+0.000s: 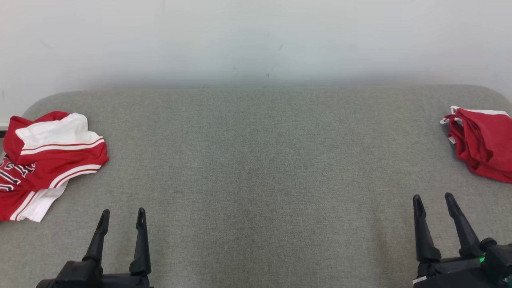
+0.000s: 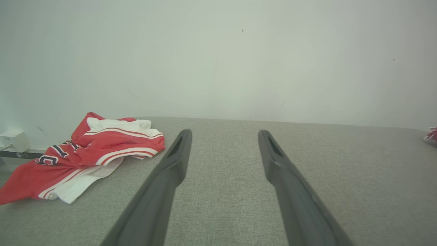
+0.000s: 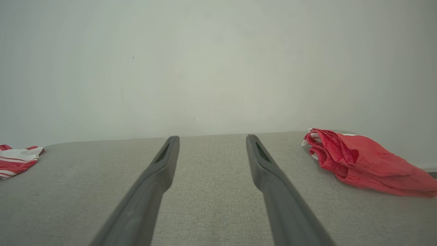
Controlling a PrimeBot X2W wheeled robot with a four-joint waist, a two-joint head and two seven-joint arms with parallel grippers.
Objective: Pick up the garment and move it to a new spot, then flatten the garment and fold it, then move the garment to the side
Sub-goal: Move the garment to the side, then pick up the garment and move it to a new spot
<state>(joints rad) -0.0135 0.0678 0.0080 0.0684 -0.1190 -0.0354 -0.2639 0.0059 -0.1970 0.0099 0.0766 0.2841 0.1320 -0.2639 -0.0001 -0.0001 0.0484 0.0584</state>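
Observation:
A crumpled red and white garment (image 1: 48, 160) with dark lettering lies at the left edge of the grey padded table (image 1: 256, 168); it is also in the left wrist view (image 2: 88, 153) and, at the far left edge, in the right wrist view (image 3: 17, 159). My left gripper (image 1: 122, 214) stands open near the front edge, to the right of that garment and apart from it, with nothing between its fingers (image 2: 224, 133). My right gripper (image 1: 433, 198) is open and empty at the front right (image 3: 211, 138).
A second red garment (image 1: 482, 142) lies bunched at the table's right edge, beyond and right of my right gripper (image 3: 362, 160). A pale wall (image 1: 256, 40) rises behind the table. A small white box (image 2: 13, 140) sits off the left side.

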